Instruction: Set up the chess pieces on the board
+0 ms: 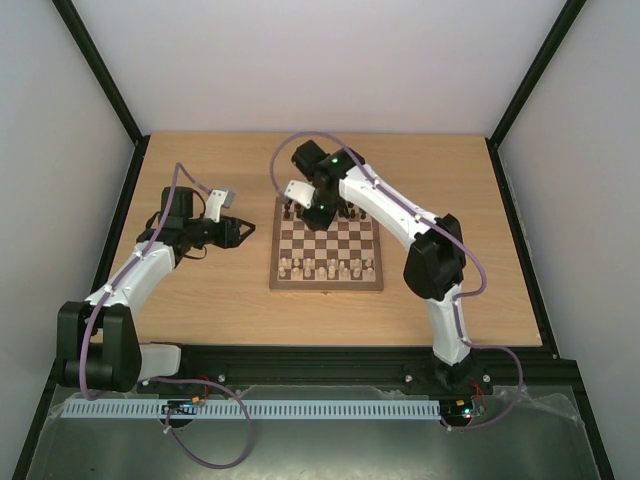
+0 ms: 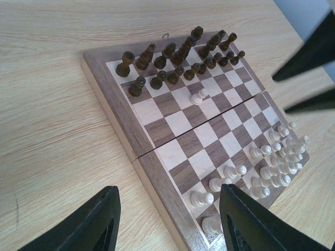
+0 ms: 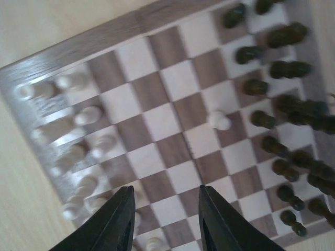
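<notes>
The light wooden table in front of you has the board lying flat near its middle. Your right arm reaches across the board's right edge, so that the right gripper hangs over the far half. Its jaws stand apart and there is nothing between them. Your left arm stays off the board. The left gripper hangs over bare table just beside the board's left edge, pointing toward it, spread wide and empty.

The dark pieces stand in two rows along the far side of the board. The pale pieces are crowded into the two rows nearest you. One pale pawn stands alone, just in front of the dark pawns and well apart from the other pale pieces. In the right wrist view it sits ahead of the open fingers, not between them.
</notes>
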